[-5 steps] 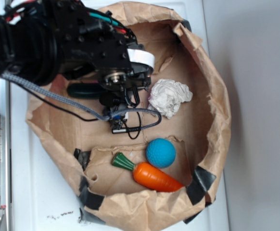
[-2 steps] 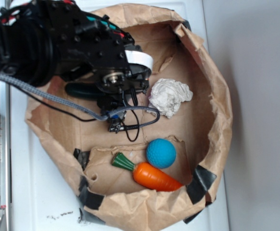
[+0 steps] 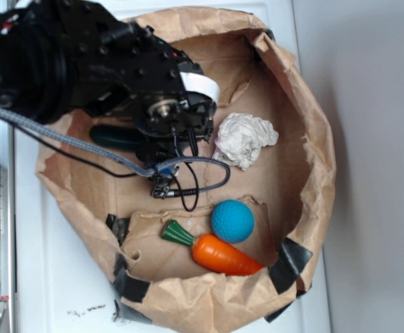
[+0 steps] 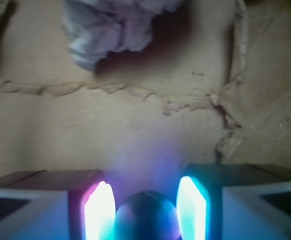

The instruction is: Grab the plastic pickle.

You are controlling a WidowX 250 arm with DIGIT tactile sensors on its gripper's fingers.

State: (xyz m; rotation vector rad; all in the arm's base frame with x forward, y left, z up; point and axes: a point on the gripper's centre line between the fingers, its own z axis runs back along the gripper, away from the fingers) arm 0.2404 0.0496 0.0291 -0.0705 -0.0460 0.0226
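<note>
We count one plastic pickle (image 4: 146, 215), carrot (image 3: 216, 250), blue ball (image 3: 232, 220) and paper wad (image 3: 243, 139) in the paper bag (image 3: 313, 159), hand (image 4: 145, 210) closed on the pickle.

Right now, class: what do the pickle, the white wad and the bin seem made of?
Pickle: probably smooth plastic, glossy dark green with a sheen. White wad: crumpled paper or tissue, matte, sharply creased. Bin: brown paper, wrinkled, torn-edged, patched with dark tape.
</note>
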